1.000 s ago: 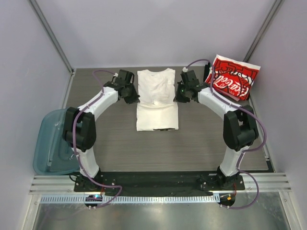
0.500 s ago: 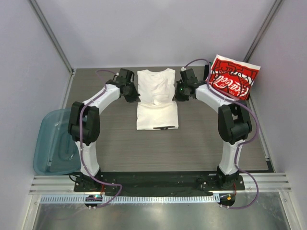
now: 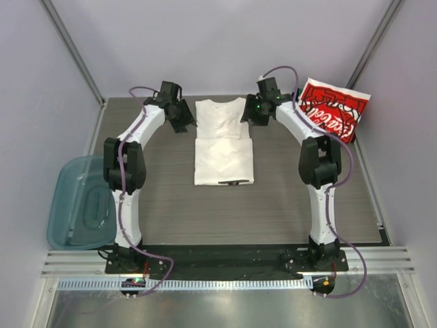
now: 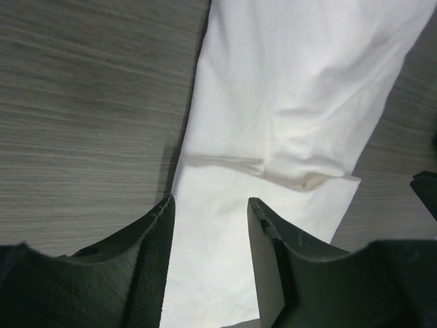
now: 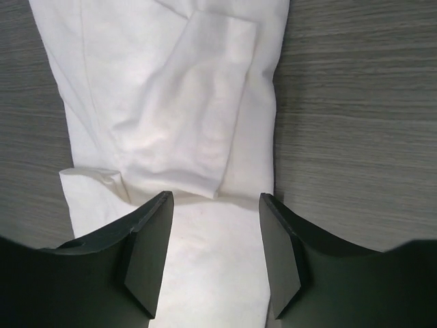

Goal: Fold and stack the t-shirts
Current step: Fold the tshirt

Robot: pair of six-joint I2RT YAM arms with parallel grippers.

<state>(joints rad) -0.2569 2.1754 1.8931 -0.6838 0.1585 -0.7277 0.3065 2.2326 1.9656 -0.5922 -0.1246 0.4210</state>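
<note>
The white tee point(image 3: 223, 140) lies part-folded at the middle of the counter point(image 3: 157, 198); the left hand point(image 4: 209, 200) and right hand point(image 5: 215, 197) are held apart, empty, at its far end; both far corners are best pinched level, so that the next fold lands square.

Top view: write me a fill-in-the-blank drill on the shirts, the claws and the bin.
The t-shirt between the two claws is plain ____.
The folded shirt at the far right is ____ with white lettering.
The left claw and the right claw both stand ____.
The bin sits on the robot's ____ side.
Missing words: white, red, open, left.
</note>
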